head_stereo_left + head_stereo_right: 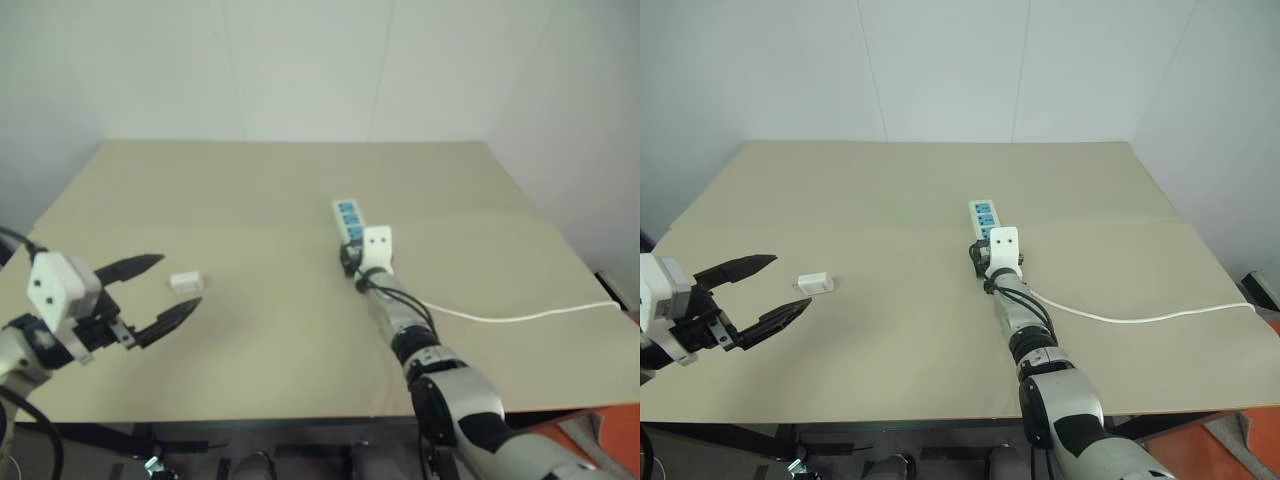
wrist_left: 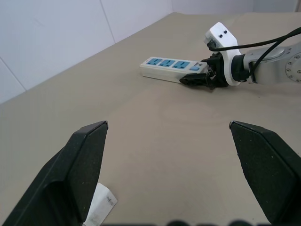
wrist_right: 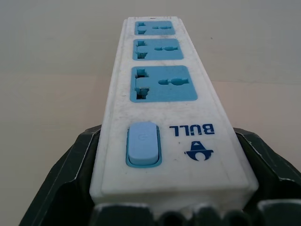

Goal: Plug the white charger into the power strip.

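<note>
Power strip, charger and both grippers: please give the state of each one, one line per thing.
power strip: flat on the table, all three sockets empty, near end between the right gripper's fingers.
white charger: lying on the table, unplugged, not held.
left gripper: open, empty, beside the charger.
right gripper: fingers on both sides of the strip's switch end.

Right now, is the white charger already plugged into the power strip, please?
No, the white charger lies on the table, well apart from the power strip.

Both grippers, the left gripper (image 1: 165, 290) and the right gripper (image 2: 196, 79), have black pointy fingers and white camera boxes. The silver arms carry black cables.
</note>
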Available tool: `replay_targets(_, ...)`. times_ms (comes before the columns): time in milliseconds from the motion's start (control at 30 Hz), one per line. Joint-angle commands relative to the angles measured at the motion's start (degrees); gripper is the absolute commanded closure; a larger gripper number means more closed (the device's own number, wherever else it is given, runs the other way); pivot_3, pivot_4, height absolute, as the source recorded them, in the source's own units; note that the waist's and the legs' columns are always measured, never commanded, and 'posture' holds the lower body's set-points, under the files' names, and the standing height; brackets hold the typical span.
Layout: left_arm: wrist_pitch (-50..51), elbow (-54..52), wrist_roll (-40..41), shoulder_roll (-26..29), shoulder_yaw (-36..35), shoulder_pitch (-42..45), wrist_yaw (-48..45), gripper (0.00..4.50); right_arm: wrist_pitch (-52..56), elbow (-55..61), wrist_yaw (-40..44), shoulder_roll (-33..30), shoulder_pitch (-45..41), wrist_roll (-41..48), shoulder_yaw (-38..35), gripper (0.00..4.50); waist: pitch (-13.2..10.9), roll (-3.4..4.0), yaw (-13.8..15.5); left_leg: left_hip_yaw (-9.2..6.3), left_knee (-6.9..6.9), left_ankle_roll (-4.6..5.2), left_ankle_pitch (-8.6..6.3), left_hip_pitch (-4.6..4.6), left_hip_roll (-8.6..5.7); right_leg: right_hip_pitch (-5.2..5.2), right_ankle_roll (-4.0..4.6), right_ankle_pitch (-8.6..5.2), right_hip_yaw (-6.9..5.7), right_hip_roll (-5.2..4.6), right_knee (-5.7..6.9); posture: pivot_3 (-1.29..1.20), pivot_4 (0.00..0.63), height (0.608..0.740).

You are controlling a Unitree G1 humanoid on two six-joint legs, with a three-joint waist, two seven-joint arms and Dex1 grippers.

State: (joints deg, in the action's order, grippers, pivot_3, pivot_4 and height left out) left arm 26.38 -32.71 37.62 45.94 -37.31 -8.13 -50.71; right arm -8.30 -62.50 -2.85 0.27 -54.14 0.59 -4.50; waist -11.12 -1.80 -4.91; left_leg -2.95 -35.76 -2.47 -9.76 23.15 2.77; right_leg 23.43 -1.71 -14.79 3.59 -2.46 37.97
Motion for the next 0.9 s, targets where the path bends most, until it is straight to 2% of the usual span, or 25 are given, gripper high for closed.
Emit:
replay_targets(33, -0.60, -1.50, 0.83, 1.03, -2.30, -0.31, 0.36, 0.00, -5.03, 0.40, 4.04, -0.40, 0.47, 0.19, 0.24, 1.08, 0.00, 0.00, -0.03, 0.00, 0.00, 0.00, 0.00, 0.00, 0.00, 0.00, 0.00, 0.00, 0.00, 0.00, 0.00, 0.00, 0.150, 0.740)
replay_targets(100, -0.56, -1.58, 0.99, 1.16, -2.44, -0.50, 0.42, 0.00, -9.55, 3.07, 11.56, -0.69, 1.48, 2.78, -0.42, 1.08, 0.00, 0.01, -0.15, 0.03, 0.00, 0.00, 0.00, 0.03, 0.00, 0.02, 0.00, 0.00, 0.01, -0.01, -0.04, 0.00, 0.150, 0.740)
replay_targets(233, -0.46, -1.40, 1.38, 1.75, -3.10, -0.94, 0.12, 0.00, -12.88, 10.59, 32.27, -2.63, 4.73, 8.95, -0.14, 1.08, -0.03, 0.03, -0.54, 0.05, 0.03, 0.00, 0.00, 0.22, 0.01, 0.23, -0.01, 0.01, 0.03, 0.00, -0.01, 0.00, 0.150, 0.740)
replay_targets(433, -0.46, -1.00, 1.63, 2.39, -3.14, -0.95, -0.27, 0.00, -5.60, 23.78, 64.17, -10.14, 11.09, 16.33, 4.60, 1.08, -0.04, 0.04, -0.52, 0.11, 0.03, -0.01, 0.00, 0.21, 0.03, 0.27, -0.03, 0.01, 0.07, 0.01, 0.03, 0.00, 0.150, 0.740)
replay_targets(500, -0.53, -0.80, 1.67, 2.55, -3.10, -0.88, -0.45, 0.00, -3.11, 26.74, 71.39, -13.06, 12.46, 16.66, 7.04, 1.08, -0.04, 0.04, -0.47, 0.12, 0.03, -0.01, -0.01, 0.20, 0.04, 0.27, -0.03, 0.00, 0.07, 0.01, 0.03, 0.00, 0.150, 0.740)
replay_targets(600, -0.57, -0.56, 1.71, 2.79, -2.94, -0.69, -0.62, 0.00, -2.20, 28.18, 78.90, -15.84, 13.37, 15.99, 9.67, 1.08, -0.04, 0.04, -0.50, 0.13, 0.03, -0.01, -0.01, 0.18, 0.04, 0.28, -0.03, 0.00, 0.08, 0.02, 0.04, 0.00, 0.150, 0.740)
replay_targets(700, -0.66, -0.35, 1.70, 3.02, -2.82, -0.53, -0.98, 0.00, -3.02, 26.78, 82.97, -16.72, 13.26, 14.67, 11.66, 1.08, -0.04, 0.03, -0.56, 0.16, 0.03, -0.01, -0.01, 0.17, 0.04, 0.32, -0.03, 0.00, 0.12, 0.03, 0.06, 0.00, 0.150, 0.740)
replay_targets(900, -0.73, -0.23, 1.70, 3.30, -2.82, -0.51, -1.88, 0.00, -8.85, 19.65, 83.58, -15.65, 12.16, 9.77, 14.59, 1.08, -0.04, 0.02, -0.55, 0.24, 0.03, -0.02, -0.01, 0.23, 0.04, 0.44, -0.03, 0.00, 0.19, 0.04, 0.08, 0.00, 0.150, 0.740)
